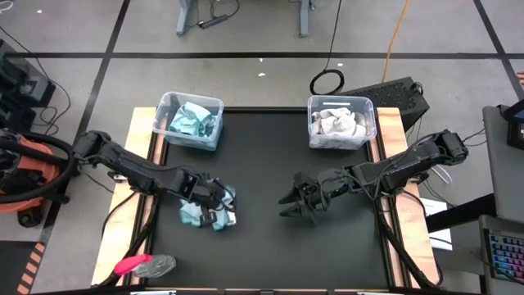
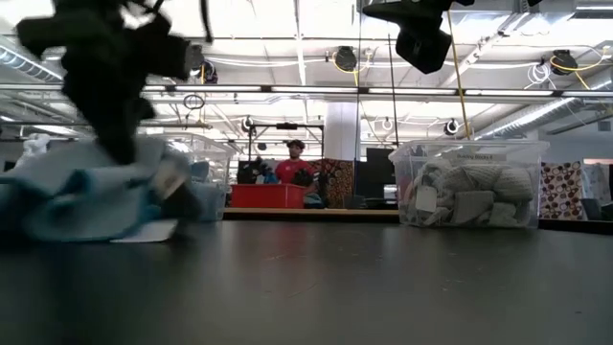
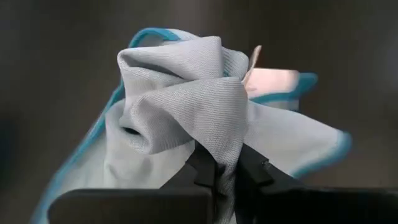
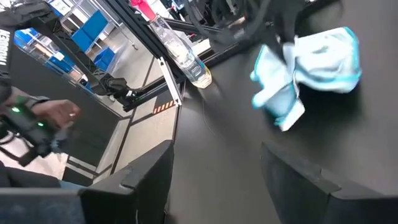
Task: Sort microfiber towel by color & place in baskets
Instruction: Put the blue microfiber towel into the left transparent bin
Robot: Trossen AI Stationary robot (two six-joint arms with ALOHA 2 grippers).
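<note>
A light teal-blue microfiber towel (image 1: 206, 211) hangs bunched over the black table at the left, also seen in the left wrist view (image 3: 180, 106) and the right wrist view (image 4: 317, 59). My left gripper (image 1: 214, 200) is shut on it from above. My right gripper (image 1: 293, 206) hangs open above the middle of the table, with nothing between its fingers (image 4: 149, 174). Two clear baskets stand at the far edge. The left basket (image 1: 164, 111) holds teal towels. The right basket (image 1: 368, 111) holds pale grey-white towels (image 2: 469, 192). My left gripper pinches a raised fold of the towel (image 3: 227, 140) between its two fingers (image 3: 202, 171), which come down on it steeply from above. The cloth bunches up at the fingers and spreads out below them. Its lower edge (image 2: 115, 228) seems to hang just clear of the table.
A small pink-and-grey object (image 1: 143, 265) lies near the front left corner. Wooden strips (image 1: 123, 221) run along both sides of the black mat. A person (image 2: 292, 163) stands in the room beyond the table's far edge.
</note>
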